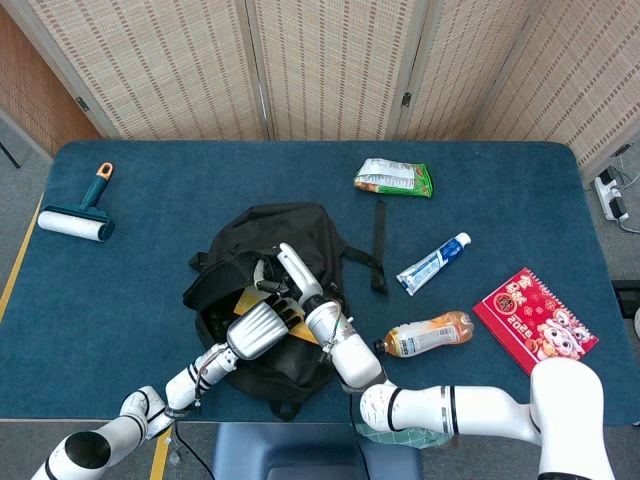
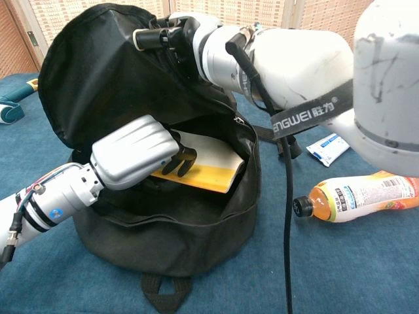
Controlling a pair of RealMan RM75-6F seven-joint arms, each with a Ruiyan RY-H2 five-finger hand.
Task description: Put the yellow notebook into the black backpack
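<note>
While the yellow notebook [image 2: 196, 165] lies tilted inside the mouth of the black backpack [image 2: 163, 242], its yellow edge showing below a pale cover, the left hand [image 2: 141, 157] reaches in over the near rim and rests its dark fingertips [image 2: 178, 161] on the cover, apparently pressing the book down into the compartment; whether it also grips the book from beneath cannot be told. In the head view the notebook [image 1: 245, 300] shows only as a yellow sliver at the opening, under that hand [image 1: 258, 328]. Above it, the right hand [image 2: 171, 36] has its fingers closed on the upper flap of the bag, lifting it so that the opening stays wide and the book has room to slide in; the head view shows the same hand [image 1: 270, 275] at the far lip of the opening. Judging by how much of the cover is exposed, the book is in but not yet settled to the bottom. On the blue table [image 1: 150, 200], the bag sits near the middle of the near edge. Just right of it lies an orange drink bottle [image 1: 428, 333] on its side, with a toothpaste tube [image 1: 433, 263] beyond and a red calendar [image 1: 534, 313] toward the right edge. A green snack packet [image 1: 394, 178] rests near the far edge, and a lint roller [image 1: 80, 215] near the left edge.
</note>
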